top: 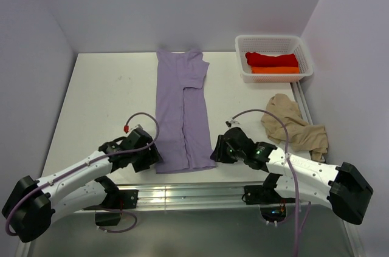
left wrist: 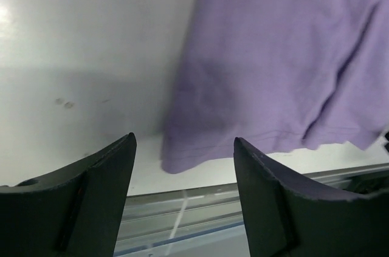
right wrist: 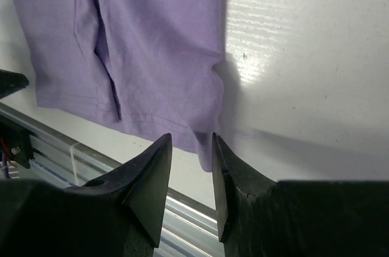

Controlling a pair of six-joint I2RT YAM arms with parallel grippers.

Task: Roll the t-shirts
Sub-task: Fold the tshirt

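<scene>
Top external view: lavender t-shirt (top: pixel 181 111) lies flat mid-table, folded to a narrow strip. Its long axis runs near-to-far, collar end at the far wall, near hem (top: pixel 182 171) by the table's near edge. I reckon the roll starts at that hem and runs away from the arms.

Left gripper (top: pixel 149 154) is just beside the hem's left corner and right gripper (top: pixel 217 150) just beside its right corner. Neither arm is clearer of it than the other; each has its own corner.

- Left wrist view: jaws spread wide with nothing between them, and the hem corner lies just ahead of the gap.
- Right wrist view: jaws parted by a narrow gap with no cloth in it, and the corner sits just past the tips. Can't tell if the tips touch fabric.

Count:
- four shirts in all, one lavender laid out
- one beige t-shirt (top: pixel 295 126), crumpled at the right, well apart from the lavender
- one red t-shirt (top: pixel 271 59) and one orange t-shirt (top: pixel 275 70), both bundled in the one white basket (top: pixel 273 37) at the far right
- two grippers
</scene>
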